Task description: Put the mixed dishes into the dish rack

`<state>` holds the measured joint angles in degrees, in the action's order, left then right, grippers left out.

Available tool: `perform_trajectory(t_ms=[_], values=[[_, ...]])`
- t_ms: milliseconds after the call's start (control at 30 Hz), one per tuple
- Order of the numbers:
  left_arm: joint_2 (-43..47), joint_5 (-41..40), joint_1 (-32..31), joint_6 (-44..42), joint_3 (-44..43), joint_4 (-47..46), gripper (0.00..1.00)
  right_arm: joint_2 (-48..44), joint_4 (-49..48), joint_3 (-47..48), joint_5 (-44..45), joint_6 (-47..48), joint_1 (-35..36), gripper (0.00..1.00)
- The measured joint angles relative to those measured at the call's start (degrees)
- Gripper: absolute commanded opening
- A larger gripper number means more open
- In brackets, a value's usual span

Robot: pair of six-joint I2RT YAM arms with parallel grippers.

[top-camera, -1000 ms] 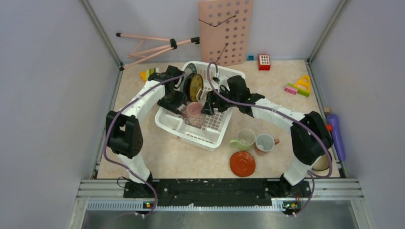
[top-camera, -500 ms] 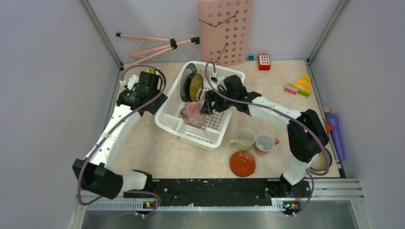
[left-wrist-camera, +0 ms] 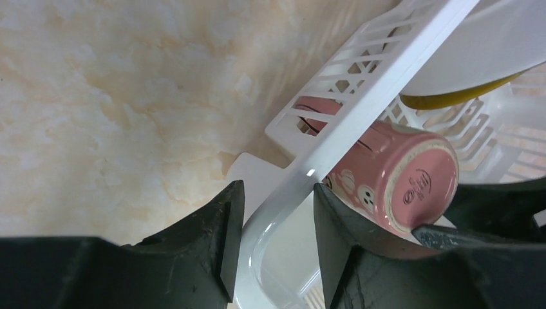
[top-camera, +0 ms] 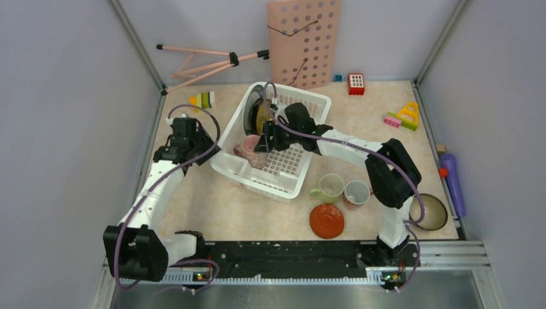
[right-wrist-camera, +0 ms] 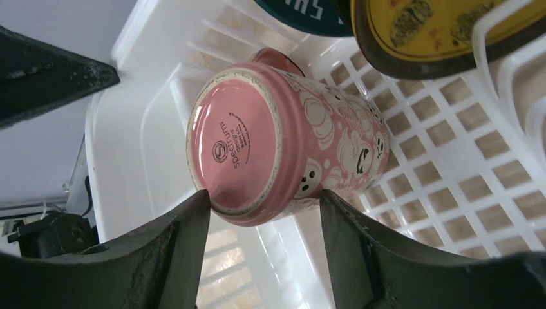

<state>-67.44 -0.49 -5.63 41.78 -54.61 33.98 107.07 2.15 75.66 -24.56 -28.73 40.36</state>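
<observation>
The white dish rack (top-camera: 293,170) stands mid-table with a dark plate (top-camera: 252,111) and a yellow plate (top-camera: 263,117) upright in it. My right gripper (top-camera: 256,145) reaches into the rack. In the right wrist view, the right gripper (right-wrist-camera: 264,199) is part open at the pink mug (right-wrist-camera: 290,141), which lies tilted with its base towards the camera. My left gripper (top-camera: 207,154) is at the rack's left corner, and in the left wrist view the left gripper (left-wrist-camera: 273,193) is part open over the rack's rim (left-wrist-camera: 360,122). A pale-green mug (top-camera: 330,187), a maroon mug (top-camera: 356,191), an orange saucer (top-camera: 326,220) and a bowl (top-camera: 430,212) sit on the table.
A pink perforated board (top-camera: 302,38) and a folded tripod (top-camera: 206,61) stand at the back. Toy blocks lie at the back left (top-camera: 203,100), back middle (top-camera: 355,82) and right (top-camera: 405,116). A purple bottle (top-camera: 452,180) lies by the right wall.
My left arm swung out of the rack to the left, then came down onto the rack's left rim. My right gripper moved left, and the pink mug shifted left.
</observation>
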Motion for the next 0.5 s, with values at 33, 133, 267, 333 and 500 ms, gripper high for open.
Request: perform_trajectory(t_ms=[33,133,267,333,500], values=[[0.2,1.0,0.1,-0.6,0.6,-1.0,0.45,1.2,-0.3,1.3,-0.2,-0.2,0.2,0.6],[0.0,2.1,0.5,-2.8,0.8,-2.4,0.44,3.1,1.1,4.4,-0.3,-0.4,0.4,0.6],[-0.5,3.2,0.7,-4.7,0.4,-2.6,0.42,4.4,2.5,6.4,0.6,-0.3,0.3,0.63],[-0.6,3.7,0.8,-5.2,0.4,-2.8,0.42,4.5,3.0,6.6,0.7,0.0,0.3,0.68],[-0.6,6.3,0.9,-5.5,0.8,-3.5,0.41,4.5,3.5,6.6,1.6,1.1,0.3,0.72]])
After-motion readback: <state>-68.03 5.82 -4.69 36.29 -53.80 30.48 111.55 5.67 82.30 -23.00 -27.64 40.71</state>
